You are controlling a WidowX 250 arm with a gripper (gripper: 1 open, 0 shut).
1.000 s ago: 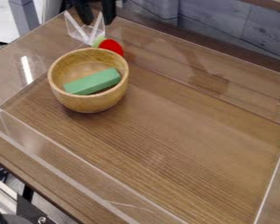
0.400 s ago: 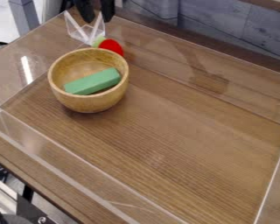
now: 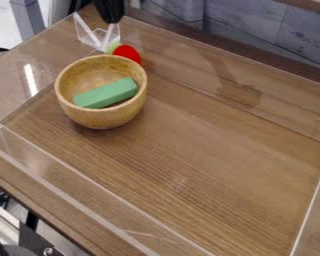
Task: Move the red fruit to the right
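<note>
The red fruit (image 3: 128, 54), a small glossy strawberry shape with a green top, lies on the wooden table just behind the wooden bowl's far right rim. My gripper (image 3: 109, 13) hangs at the top edge of the view, above and slightly left of the fruit. Its dark fingers are drawn together, nothing shows between them, and it stands apart from the fruit. Most of the gripper body is cut off by the frame.
A wooden bowl (image 3: 72, 112) with a green block (image 3: 105, 95) in it stands at the left. Clear plastic walls (image 3: 190, 40) ring the table, with a pale glint by the gripper. Bare wood stretches right of the fruit.
The gripper's two fingers, spread apart a second ago, have closed together above the fruit. The fruit, bowl and block have not moved.
</note>
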